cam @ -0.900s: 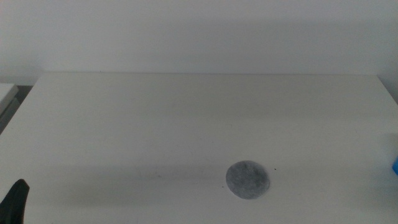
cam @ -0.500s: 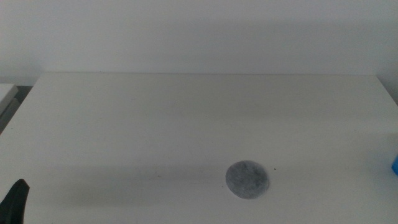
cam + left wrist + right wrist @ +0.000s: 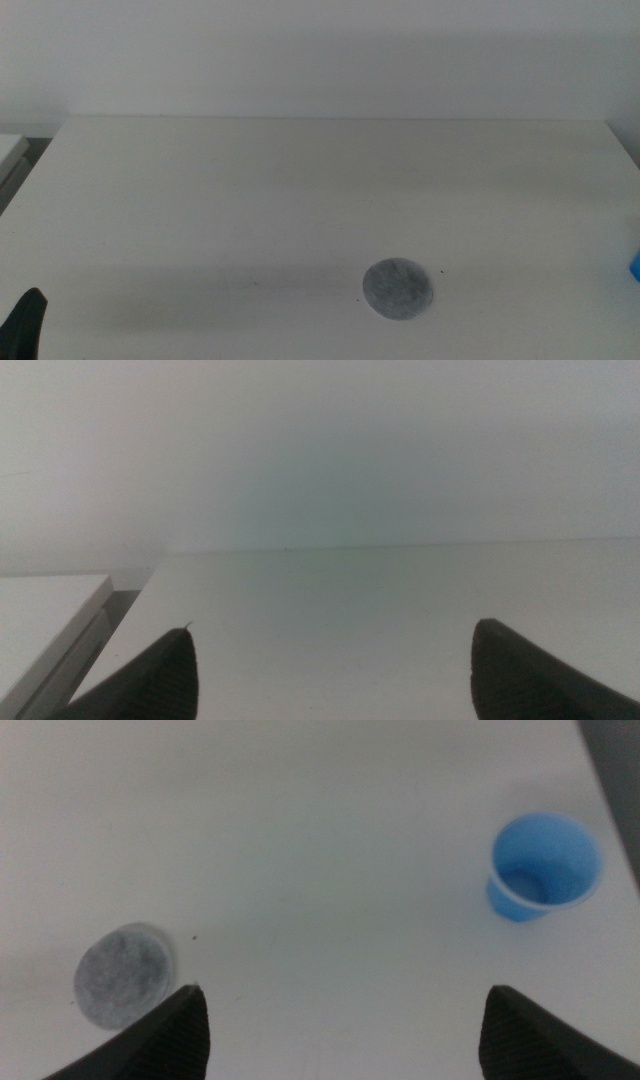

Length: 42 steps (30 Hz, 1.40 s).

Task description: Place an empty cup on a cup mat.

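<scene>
Left gripper [image 3: 330, 670]: parked raised at the near-left corner of the bench [image 3: 250, 190], only a dark tip showing in the middle view; jaws spread wide in its own wrist view, nothing between them

Cup mat [image 3: 398, 289]: flat on the bench, right of centre and toward the near edge; bare on top, nothing touching it; also seen in the right wrist view at [image 3: 123, 974]

Cup [image 3: 543, 865]: upright, mouth up, looks empty inside; well apart from the mat, out by the right edge of the bench, so only a blue sliver shows in the middle view at [image 3: 635, 266]

Right gripper [image 3: 345, 1030]: raised over the bench, looking down on both cup and mat; out of the middle view; jaws wide apart, holding nothing, not touching the cup

Progress: nothing done as yet, judging by how things lie; cup ungrasped, mat unoccupied

Left to do: 3 steps, most likely for the right arm as the nearer 1: close on the cup, carry it across to the mat, set it down upright and centred

Risk: light tapered plastic, likely to tip or slip if pinched too near the rim
</scene>
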Tool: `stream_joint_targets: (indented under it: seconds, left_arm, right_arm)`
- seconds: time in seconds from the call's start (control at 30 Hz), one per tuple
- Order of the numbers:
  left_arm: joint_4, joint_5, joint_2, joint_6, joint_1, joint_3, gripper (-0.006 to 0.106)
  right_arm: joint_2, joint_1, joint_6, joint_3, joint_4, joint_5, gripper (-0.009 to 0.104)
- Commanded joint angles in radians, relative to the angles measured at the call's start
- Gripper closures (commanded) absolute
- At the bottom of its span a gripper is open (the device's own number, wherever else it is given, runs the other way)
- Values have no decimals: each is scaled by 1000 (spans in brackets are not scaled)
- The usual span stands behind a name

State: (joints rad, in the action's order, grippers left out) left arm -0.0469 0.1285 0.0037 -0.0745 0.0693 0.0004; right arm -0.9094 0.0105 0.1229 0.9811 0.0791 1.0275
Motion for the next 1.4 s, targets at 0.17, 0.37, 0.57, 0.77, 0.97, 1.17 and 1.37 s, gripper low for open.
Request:
stream_joint_targets:
  seconds: [0.17, 0.37, 0.57, 0.77, 0.97, 1.17, 1.37]
  left_arm:
    - [2, -13, -4, -3, 1, 0, 7]
    - [2, -13, -4, -3, 1, 0, 7]
    - [2, -13, -4, -3, 1, 0, 7]
    - [2, -13, -4, -3, 1, 0, 7]
    - [2, -13, -4, -3, 1, 0, 7]
    - [2, -13, -4, -3, 1, 0, 7]
    - [2, -13, -4, -3, 1, 0, 7]
  right_arm:
    - [-67, 8, 18, 28, 10, 62, 2]
    - [-231, 15, 27, 50, -142, 128, 2]
    - [-414, 157, 34, 58, -139, 87, 2]
    - [-540, 336, 39, 105, -114, -16, 2]
    - [-691, 389, 39, 169, -114, -39, 2]
    - [-851, 389, 39, 223, -111, -131, 5]
    - [-938, 386, 7, 247, -94, -147, 96]
